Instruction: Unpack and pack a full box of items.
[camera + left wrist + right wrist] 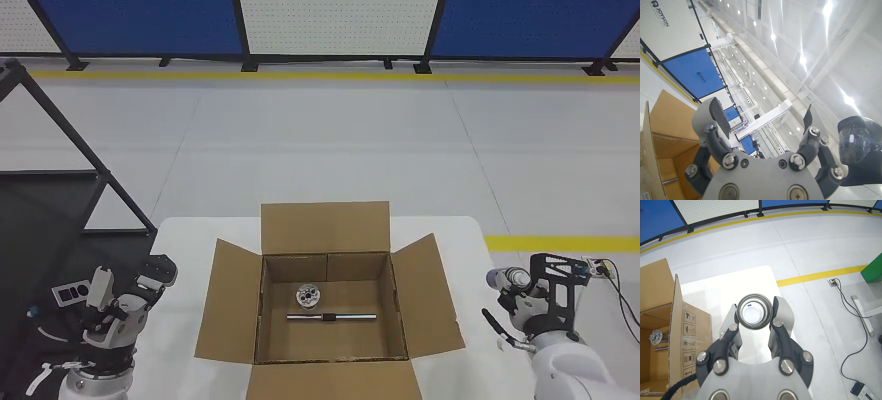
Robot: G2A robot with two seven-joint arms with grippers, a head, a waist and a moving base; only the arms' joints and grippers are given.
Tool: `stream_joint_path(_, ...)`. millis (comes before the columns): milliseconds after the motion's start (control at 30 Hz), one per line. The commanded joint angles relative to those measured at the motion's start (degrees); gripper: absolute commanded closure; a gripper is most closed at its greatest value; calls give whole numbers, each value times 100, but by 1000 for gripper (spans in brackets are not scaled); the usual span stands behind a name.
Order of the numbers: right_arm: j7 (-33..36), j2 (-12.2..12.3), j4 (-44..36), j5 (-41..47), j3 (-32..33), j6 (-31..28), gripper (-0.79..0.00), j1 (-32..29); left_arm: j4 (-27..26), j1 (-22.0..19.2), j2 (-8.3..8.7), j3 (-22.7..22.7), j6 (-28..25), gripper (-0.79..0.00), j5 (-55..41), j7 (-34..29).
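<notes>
The box (pixel 325 228) sits open in the middle of the table (pixel 452 236), its flaps spread toward every edge. A rod (pixel 335 317) and a round metal part (pixel 309 294) lie inside. The right claw (pixel 755 310) clenches a metal can (pixel 753 316) at the table's bare right edge. The left claw (pixel 762 108) gapes, holding nothing, by the left edge. Grey floor (pixel 330 140) lies around.

Right end effector (pixel 755 313) around a round metal can (pixel 753 316), above white table (pixel 725 285) beside cardboard box (pixel 657 283).

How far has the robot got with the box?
The box stands open, flaps spread: that looks done. In hand: the right gripper is shut on a metal can beside the box, above the table. The left gripper is open. Still to do: a round metal part and a metal rod lie in the box, so unpacking seems unfinished, then everything gets packed back.
</notes>
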Motion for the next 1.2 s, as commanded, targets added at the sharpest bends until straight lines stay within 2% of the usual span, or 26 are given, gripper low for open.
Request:
stream_joint_path(0, 0, 0, 0, 0, 0, 0, 0, 0, 0, 0, 0, 0, 0, -785, 0, 0)
stream_joint_path(267, -150, 4, 57, -38, -62, -208, 0, -70, 0, 0, 0, 0, 0, -785, 0, 0)
stream_joint_path(600, 628, 64, 224, -858, -266, -866, 0, 260, 0, 0, 0, 0, 0, -785, 0, 0)
stream_joint_path(700, 708, 78, 384, -850, -288, -1152, 0, 330, 0, 0, 0, 0, 0, -785, 0, 0)
stream_joint_path(933, 493, 96, 965, -499, -189, -1597, 0, 345, 0, 0, 0, 0, 0, -785, 0, 0)
stream_joint_path(1167, 190, 101, 1493, -261, -137, -1660, 0, 369, 0, 0, 0, 0, 0, -785, 0, 0)
